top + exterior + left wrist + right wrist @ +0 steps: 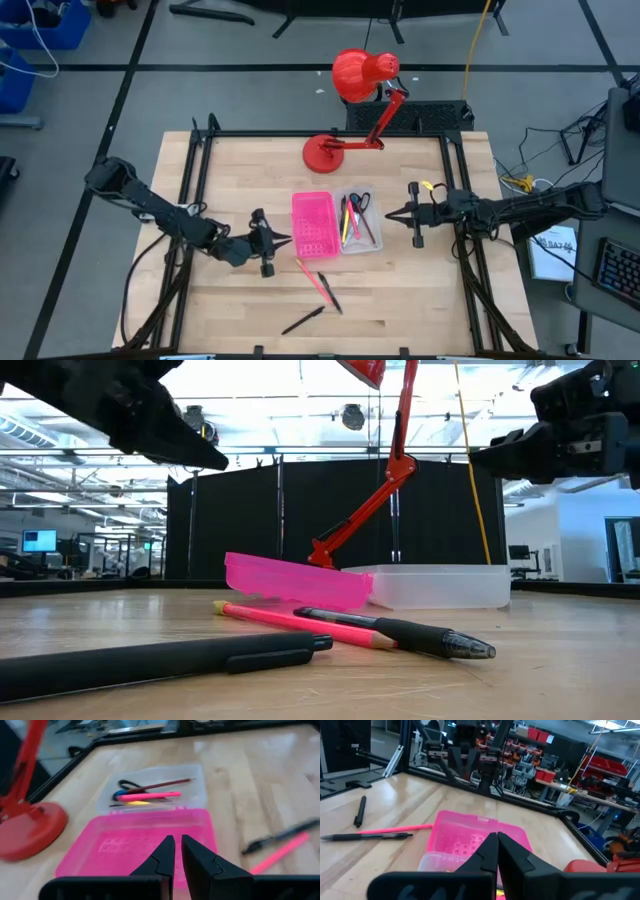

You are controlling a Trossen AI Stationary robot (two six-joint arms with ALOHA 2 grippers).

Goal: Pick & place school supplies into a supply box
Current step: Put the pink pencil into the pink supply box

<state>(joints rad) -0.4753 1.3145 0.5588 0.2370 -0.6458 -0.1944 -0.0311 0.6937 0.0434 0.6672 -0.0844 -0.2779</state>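
While the clear tray [360, 236] holding pens and scissors [361, 203] sits mid-table against its pink half [312, 224], my right claw [389, 213] hovers beside it, pinched empty. My left claw [288, 239], nearly closed, holds nothing near the pink half.

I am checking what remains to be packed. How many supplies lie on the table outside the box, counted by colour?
Pink pencil: 1
Black pens: 2
Total outside the box: 3
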